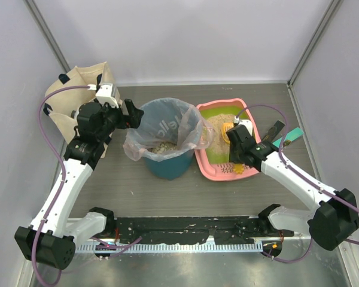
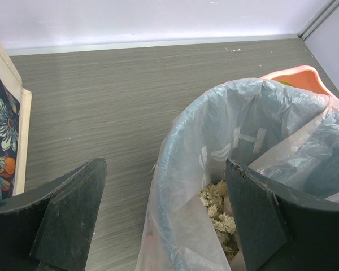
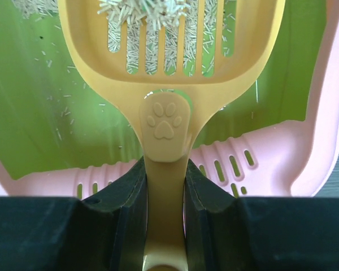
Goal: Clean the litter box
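Right gripper (image 3: 165,172) clamps scoop (image 3: 169,96) handle over litter box (image 3: 274,161) (left gripper (image 2: 164,186) wide)

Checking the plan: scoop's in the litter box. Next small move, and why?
Probably lift the scoop slightly, kept level: the right gripper is shut on its handle, litter lies on its slots, and the bin stands beside the litter box.

"Where could a gripper get through?"
"The table (image 1: 125,191) in front of the bin (image 1: 167,166) is bare, and so is the strip behind it."
"Between the bin and the litter box (image 1: 221,172)?"
"Tight. The liner (image 1: 194,128) seems to touch the pink rim."
"The left corner?"
"A cloth bag (image 1: 63,98) blocks it."
"Over the box?"
"The scoop (image 3: 164,93) fills the middle."
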